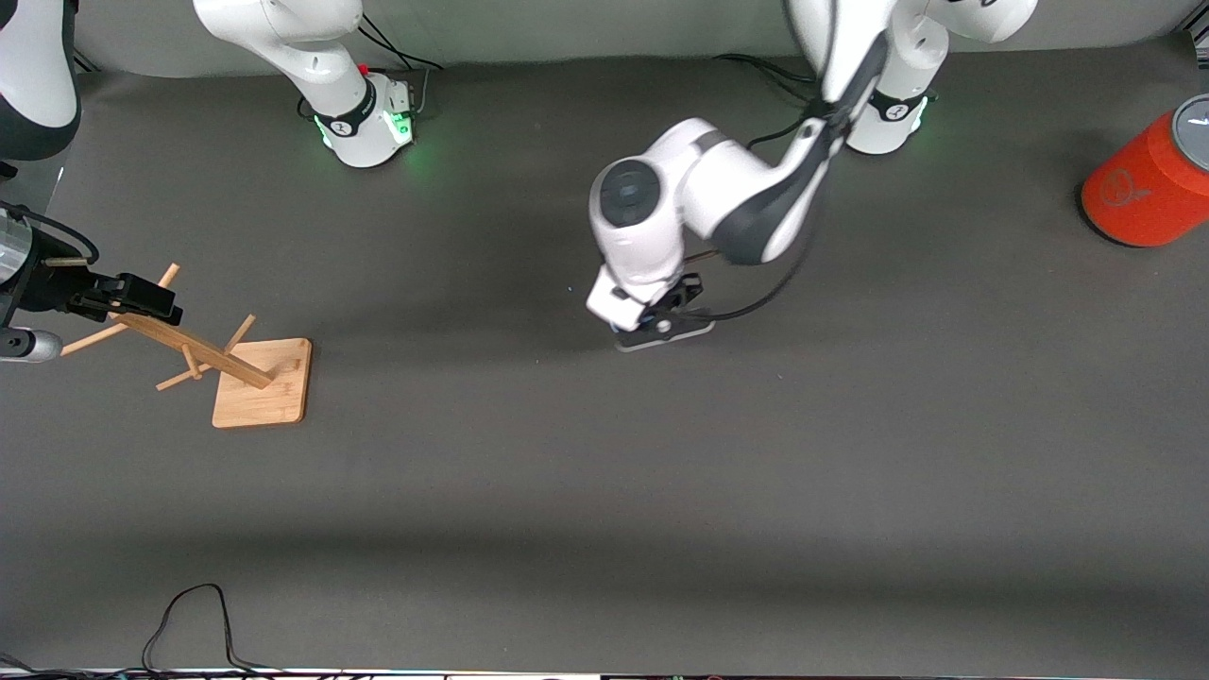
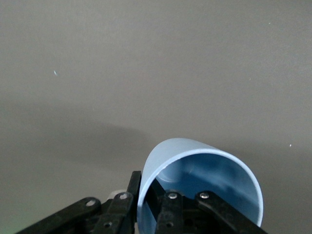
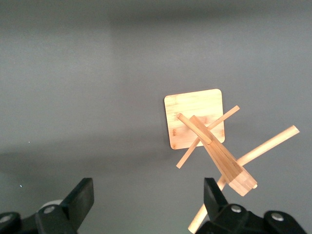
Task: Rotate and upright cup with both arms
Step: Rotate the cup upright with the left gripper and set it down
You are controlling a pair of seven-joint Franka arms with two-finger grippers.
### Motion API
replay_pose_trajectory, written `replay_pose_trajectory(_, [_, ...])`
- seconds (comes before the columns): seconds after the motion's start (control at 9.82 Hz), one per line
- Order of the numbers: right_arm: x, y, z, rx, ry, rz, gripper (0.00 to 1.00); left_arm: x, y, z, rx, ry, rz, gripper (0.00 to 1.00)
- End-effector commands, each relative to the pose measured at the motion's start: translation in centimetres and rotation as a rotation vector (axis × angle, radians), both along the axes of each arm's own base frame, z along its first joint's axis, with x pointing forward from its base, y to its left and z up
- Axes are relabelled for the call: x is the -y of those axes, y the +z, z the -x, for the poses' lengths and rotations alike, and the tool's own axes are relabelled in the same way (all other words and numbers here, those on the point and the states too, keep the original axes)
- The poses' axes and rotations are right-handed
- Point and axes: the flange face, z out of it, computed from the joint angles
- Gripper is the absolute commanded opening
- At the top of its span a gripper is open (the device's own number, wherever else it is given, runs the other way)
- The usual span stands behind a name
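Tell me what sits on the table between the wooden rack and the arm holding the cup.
Nothing: the front view shows bare grey table between the wooden peg rack and the left pincer, shut on the pale-blue plastic cup.

The pale-blue cup (image 2: 195, 180) is tilted, its open mouth facing the left wrist camera, rim wall pinched by the left gripper (image 2: 151, 204) over mid-bench.

We see two white arms, the left arm (image 1: 718, 189) and the right arm (image 1: 302, 38), with smooth rounded shells and dark grey bands at the joints. A round dark grey cap closes one joint of the left arm. Both bases glow green. Black cables trail from them. The left hand (image 2: 146, 207) is black, with silver screws.
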Motion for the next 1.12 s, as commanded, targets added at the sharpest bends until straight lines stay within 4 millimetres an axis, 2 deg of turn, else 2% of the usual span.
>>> replay_pose_trajectory(0.0, [-0.1,0.4,0.1,0.013,0.021,-0.002,1.0,-1.7,-3.4,2.8,-0.006,0.043,0.067,0.0])
replay_pose_trajectory(0.31, [-0.4,0.4,0.2,0.013,0.026,-0.001,1.0,-1.2,-7.7,4.0,0.019,0.072,0.095,0.0])
replay_pose_trajectory(0.41, [-0.4,0.4,0.2,0.013,0.026,-0.001,1.0,-0.8,-8.4,4.1,0.028,0.081,0.104,0.0])
replay_pose_trajectory(0.51, [-0.4,0.4,0.2,0.013,0.026,-0.001,1.0,-0.8,-8.9,4.1,0.026,0.086,0.102,0.08])
replay_pose_trajectory(0.61, [-0.4,0.4,0.2,0.013,0.026,-0.001,1.0,-0.7,-9.4,4.1,0.024,0.083,0.099,0.19])
replay_pose_trajectory(0.71, [-0.4,0.4,0.2,0.013,0.026,-0.001,1.0,-0.6,-9.7,4.1,0.03,0.082,0.104,0.42])
replay_pose_trajectory(0.81, [-0.4,0.3,0.2,0.012,0.026,-0.001,1.0,-0.5,-9.9,4.3,0.028,0.068,0.103,0.6])
replay_pose_trajectory(0.92, [-0.4,0.4,0.2,0.013,0.026,-0.001,1.0,-0.5,-9.3,4.0,0.031,0.068,0.106,1.0])
replay_pose_trajectory(1.02, [-0.4,0.4,0.2,0.013,0.026,-0.001,1.0,-0.6,-8.1,3.7,0.04,0.064,0.113,1.0])
